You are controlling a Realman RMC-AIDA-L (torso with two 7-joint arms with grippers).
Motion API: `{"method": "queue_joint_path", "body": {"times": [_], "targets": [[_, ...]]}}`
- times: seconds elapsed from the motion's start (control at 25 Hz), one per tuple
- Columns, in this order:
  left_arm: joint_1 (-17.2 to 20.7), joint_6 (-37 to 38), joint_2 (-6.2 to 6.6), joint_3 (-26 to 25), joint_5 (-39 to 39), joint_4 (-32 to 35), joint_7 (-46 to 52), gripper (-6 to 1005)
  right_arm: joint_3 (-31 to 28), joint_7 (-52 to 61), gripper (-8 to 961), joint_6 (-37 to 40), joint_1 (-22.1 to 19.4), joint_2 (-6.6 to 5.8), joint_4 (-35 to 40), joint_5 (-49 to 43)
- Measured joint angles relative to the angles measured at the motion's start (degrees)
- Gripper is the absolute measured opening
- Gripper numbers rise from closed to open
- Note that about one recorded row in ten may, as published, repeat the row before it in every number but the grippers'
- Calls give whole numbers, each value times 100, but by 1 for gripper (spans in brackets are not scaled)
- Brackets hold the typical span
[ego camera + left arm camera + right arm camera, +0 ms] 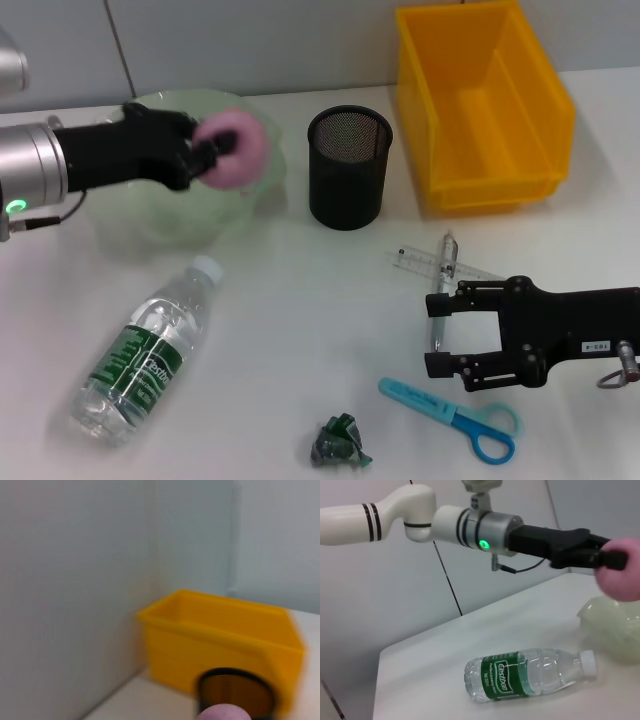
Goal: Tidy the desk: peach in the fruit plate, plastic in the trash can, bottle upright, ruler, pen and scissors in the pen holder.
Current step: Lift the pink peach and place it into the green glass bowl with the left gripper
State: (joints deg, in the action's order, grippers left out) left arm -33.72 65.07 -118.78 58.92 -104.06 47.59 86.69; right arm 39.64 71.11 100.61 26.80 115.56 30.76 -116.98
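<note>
1. Nearest: one crumpled plastic wad (340, 444), one blue scissors (455, 417), one bottle (142, 352) on its side.
2. Right gripper (437, 335): jaws spread, empty, beside one ruler (440, 265) and one pen (441, 292).
3. One mesh pen holder (349, 167), one yellow bin (482, 104).
4. Left gripper (205, 156) clamps one peach (238, 147) above one green plate (150, 222).

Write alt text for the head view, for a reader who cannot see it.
The left gripper holds a pink peach above a pale green fruit plate. A clear plastic water bottle with a green label lies on its side on the white desk. The right gripper hangs open over a transparent ruler.
</note>
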Motion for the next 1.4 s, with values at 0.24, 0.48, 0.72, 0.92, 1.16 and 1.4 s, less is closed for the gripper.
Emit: {"method": "queue_joint_path", "body": {"times": [0.24, 0.48, 0.72, 0.92, 1.16, 1.4], "targets": [[-179, -1493, -1, 64, 363, -773, -248, 197, 0, 0, 771, 3, 1, 8, 0, 0], [-313, -2119, 2, 72, 455, -1164, -285, 173, -6, 0, 771, 15, 11, 10, 0, 1], [-321, -2172, 4, 71, 495, -1184, -285, 214, -9, 6, 771, 13, 24, 10, 0, 3], [-333, -2178, 5, 175, 495, -1188, -285, 413, -9, 8, 771, 11, 27, 12, 0, 8], [-337, -2149, 5, 192, 495, -1190, -285, 590, -27, 15, 770, 19, 21, 17, 0, 9], [-354, -2129, 4, 196, 495, -1189, -284, 757, -87, 58, 770, 42, 2, 17, 0, 9]]}}
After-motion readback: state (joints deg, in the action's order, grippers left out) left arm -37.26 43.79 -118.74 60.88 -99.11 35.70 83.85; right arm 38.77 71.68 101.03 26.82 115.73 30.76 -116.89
